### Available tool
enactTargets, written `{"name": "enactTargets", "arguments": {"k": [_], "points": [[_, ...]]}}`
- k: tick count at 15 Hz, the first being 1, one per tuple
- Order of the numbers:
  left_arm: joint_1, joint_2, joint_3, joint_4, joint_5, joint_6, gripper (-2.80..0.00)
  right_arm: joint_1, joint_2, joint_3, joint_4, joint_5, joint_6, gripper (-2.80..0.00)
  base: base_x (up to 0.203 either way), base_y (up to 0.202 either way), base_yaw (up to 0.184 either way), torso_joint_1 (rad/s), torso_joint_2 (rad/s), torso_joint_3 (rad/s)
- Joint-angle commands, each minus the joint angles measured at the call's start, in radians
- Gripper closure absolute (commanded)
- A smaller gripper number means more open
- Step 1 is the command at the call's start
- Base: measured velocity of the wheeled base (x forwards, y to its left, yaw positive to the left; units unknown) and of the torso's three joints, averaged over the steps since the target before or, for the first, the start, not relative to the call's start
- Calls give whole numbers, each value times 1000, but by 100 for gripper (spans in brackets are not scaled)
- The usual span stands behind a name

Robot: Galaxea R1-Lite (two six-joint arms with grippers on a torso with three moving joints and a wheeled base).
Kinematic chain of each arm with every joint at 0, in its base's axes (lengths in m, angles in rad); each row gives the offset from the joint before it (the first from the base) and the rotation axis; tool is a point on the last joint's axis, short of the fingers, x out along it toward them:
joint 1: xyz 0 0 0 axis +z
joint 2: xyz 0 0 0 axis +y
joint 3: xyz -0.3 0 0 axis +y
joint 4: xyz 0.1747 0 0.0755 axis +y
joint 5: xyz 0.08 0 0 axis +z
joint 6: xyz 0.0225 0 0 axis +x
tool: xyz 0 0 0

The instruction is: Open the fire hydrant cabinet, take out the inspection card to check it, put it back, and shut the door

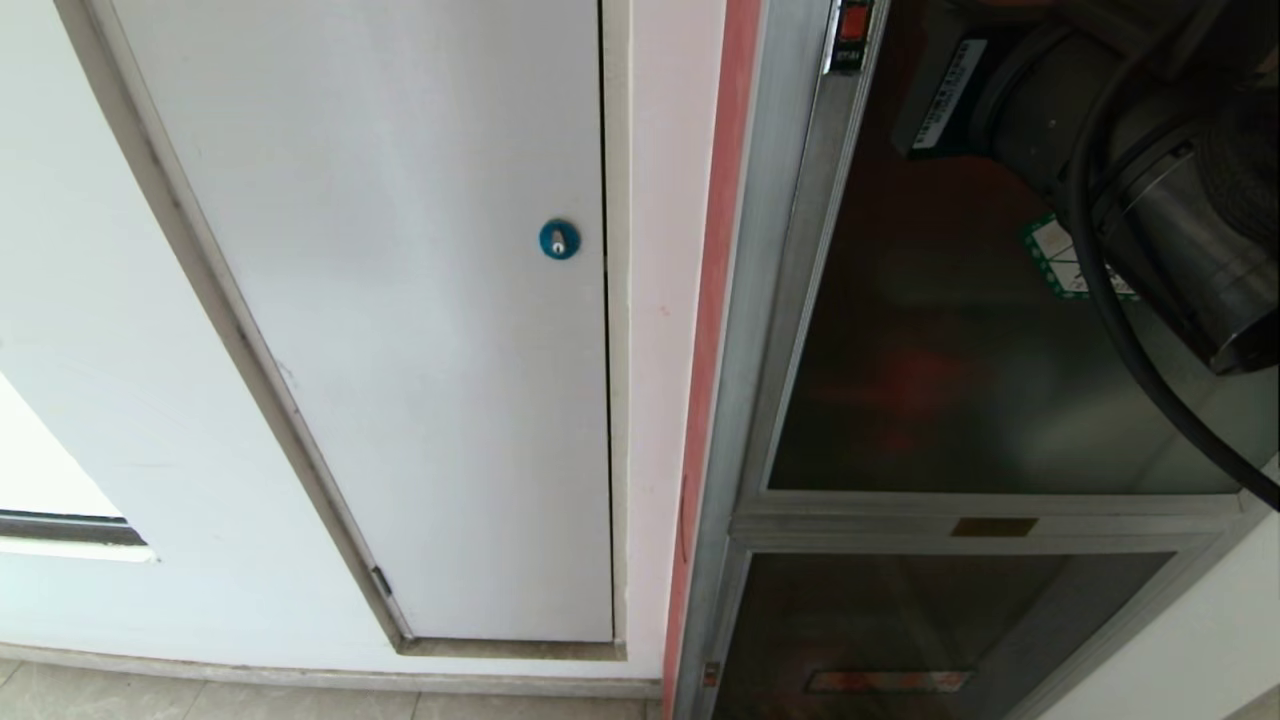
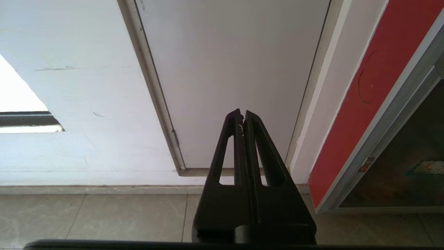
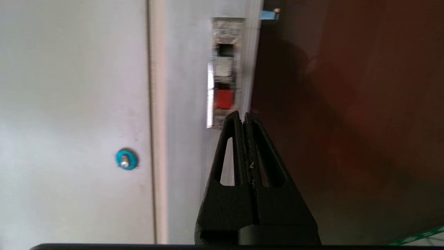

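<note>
right gripper at the red latch, door shut

right gripper (image 3: 242, 116) fills the near foreground of its wrist view, fingers pressed together, clenched on nothing. its tips sit just below the red latch (image 3: 224, 99) as that view shows it; touching or just short, cannot tell. latch is a red button in a recessed silver plate on the door frame.

landmark: the latch.
- door (image 1: 960, 400): dark smoked glass in silver aluminium frame, spreading away from the latch. looks closed; glass lies flush in its frame. reddish glow shows faintly through the glass.
- green-bordered white sticker (image 1: 1060, 262) on the glass, below the latch and toward the hinge side, partly hidden behind the right arm (image 1: 1150, 190).
- fire hydrant cabinet (image 1: 745, 420): silver frame runs down from the latch to a smaller lower glass panel (image 1: 930, 630). red strip (image 1: 712, 330) edges the cabinet on the side away from the glass.
- white panel door (image 1: 400, 300) beyond that strip, with its blue round lock (image 1: 559, 239) a little lower than the latch.
- inspection card: not visible.

left gripper (image 2: 242, 116): clenched, empty, hanging low, well below the latch, pointed at the bottom corner of the white panel door near the tiled floor (image 2: 104, 218).
</note>
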Motion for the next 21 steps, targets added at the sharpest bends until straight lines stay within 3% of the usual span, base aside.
{"name": "enactTargets", "arguments": {"k": [1, 2, 3, 8, 21], "points": [[0, 1, 0, 0, 1, 0, 0, 38, 6, 9, -24, -26, -6, 0, 0, 0, 0, 0, 0, 0], [0, 1, 0, 0, 0, 0, 0, 50, 21, -5, -47, -43, -6, 0, 0, 0, 0, 0, 0, 0], [0, 1, 0, 1, 0, 0, 0, 62, 38, -12, -86, -68, -7, -280, 0, 0, 0, 0, 0, 0], [0, 1, 0, 1, 1, 0, 0, 72, 90, -13, -228, -105, -23, -280, 0, 0, 0, 0, 0, 0], [0, 1, 0, 1, 1, 0, 0, -37, 181, -190, -144, -83, -43, -280, 0, 0, 0, 0, 0, 0]]}}
